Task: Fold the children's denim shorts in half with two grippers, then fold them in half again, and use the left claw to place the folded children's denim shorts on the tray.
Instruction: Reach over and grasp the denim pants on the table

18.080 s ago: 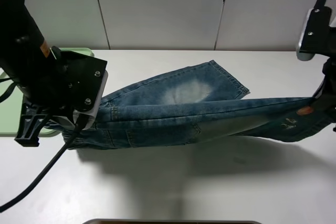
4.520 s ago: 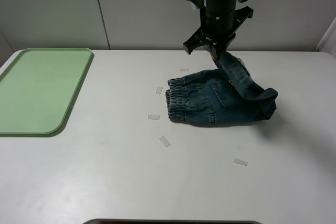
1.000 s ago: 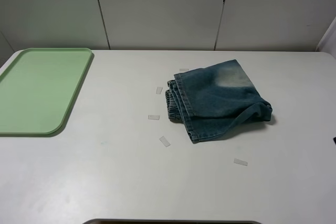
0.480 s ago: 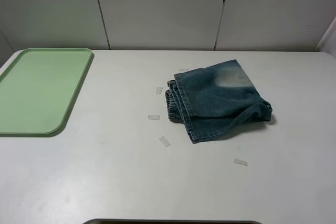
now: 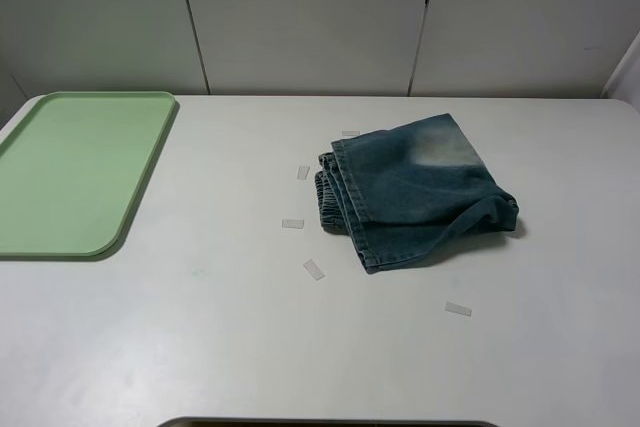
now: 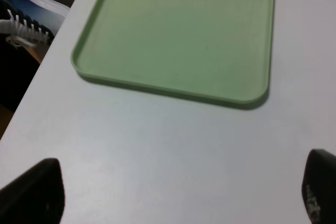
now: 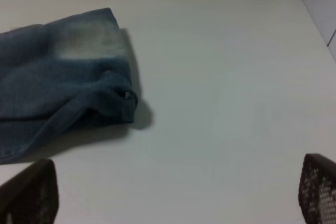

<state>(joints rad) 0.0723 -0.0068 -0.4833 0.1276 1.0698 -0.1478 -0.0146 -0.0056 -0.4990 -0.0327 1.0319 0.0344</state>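
Note:
The children's denim shorts (image 5: pixel 415 192) lie folded in a loose bundle on the white table, right of the middle, with the faded patch on top. They also show in the right wrist view (image 7: pixel 58 77). The green tray (image 5: pixel 70 172) lies empty at the far left and also shows in the left wrist view (image 6: pixel 178 30). My left gripper (image 6: pixel 176 192) is open and empty over the bare table beside the tray. My right gripper (image 7: pixel 173 192) is open and empty, well apart from the shorts. Neither arm shows in the exterior high view.
Several small clear tape strips lie on the table around the shorts, such as one (image 5: pixel 292 223) to their left and one (image 5: pixel 458 309) in front. The table's left edge (image 6: pixel 50 51) runs close beside the tray. A wall stands behind the table.
The right gripper that held the shorts' leg up 4.5 s ago has let go and left the exterior view. The shorts now lie folded over. Nothing has moved in the last second.

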